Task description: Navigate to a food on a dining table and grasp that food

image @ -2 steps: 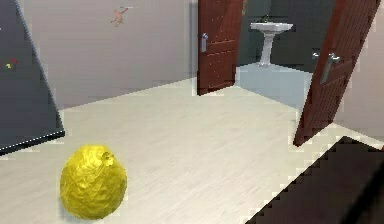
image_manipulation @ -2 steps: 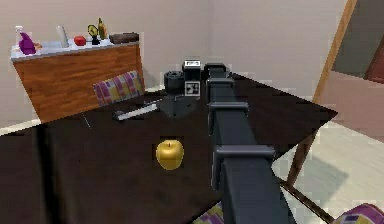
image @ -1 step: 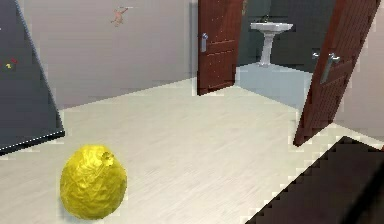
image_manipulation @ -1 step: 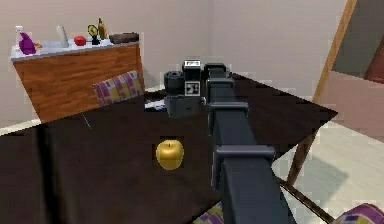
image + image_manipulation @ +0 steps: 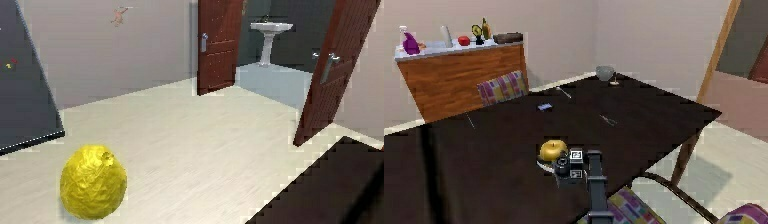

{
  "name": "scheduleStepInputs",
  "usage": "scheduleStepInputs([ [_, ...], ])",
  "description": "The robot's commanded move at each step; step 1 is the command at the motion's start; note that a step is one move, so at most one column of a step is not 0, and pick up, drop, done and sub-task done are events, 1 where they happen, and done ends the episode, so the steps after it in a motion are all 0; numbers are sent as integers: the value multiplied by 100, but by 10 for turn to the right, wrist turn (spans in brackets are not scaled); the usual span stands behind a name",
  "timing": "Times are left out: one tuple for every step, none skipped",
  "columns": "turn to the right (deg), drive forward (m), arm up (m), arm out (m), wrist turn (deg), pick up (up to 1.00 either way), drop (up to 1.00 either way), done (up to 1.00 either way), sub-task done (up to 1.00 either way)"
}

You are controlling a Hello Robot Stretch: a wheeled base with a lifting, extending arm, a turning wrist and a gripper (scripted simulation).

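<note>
One claw (image 5: 561, 166) is what you have, at the far end of the dark arm (image 5: 596, 196), with the dark bench (image 5: 494, 150) behind it in the arm side view. You cannot tell whether it holds anything, because the round yellow food (image 5: 551, 150) lies on the bench right at its far end. Whether the claw stands wide or narrow cannot be read either. That food is what the task wants, and the relation that matters is this: it shows just up and to the left of the claw in the arm side view. The two are so near that their outlines meet, yet whether they touch or the claw hangs above the food is beyond telling. The food is round, with no long axis to line up on, so I judge that wrist angle matters little while reach and height matter most. A misjudged nudge could roll it across the smooth top.

Farther out on the bench you have a small blue thing (image 5: 544, 106), a thin pale sliver (image 5: 606, 121) and a grey bowl (image 5: 604, 73), all well apart from the food. One plaid-cushioned chair (image 5: 502, 87) stands at the far edge, and a second chair (image 5: 646, 210) stands beside the arm. Beyond, a side bench (image 5: 454, 75) carries bottles and small coloured things. In the forward view a big yellow lump (image 5: 93, 183) rests on the pale floor (image 5: 180, 130), and brown doors (image 5: 220, 45) frame a white basin (image 5: 269, 32).
</note>
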Motion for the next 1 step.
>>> scheduleStepInputs([
  [0, 0, 0, 0, 0, 100, 0, 0, 0],
])
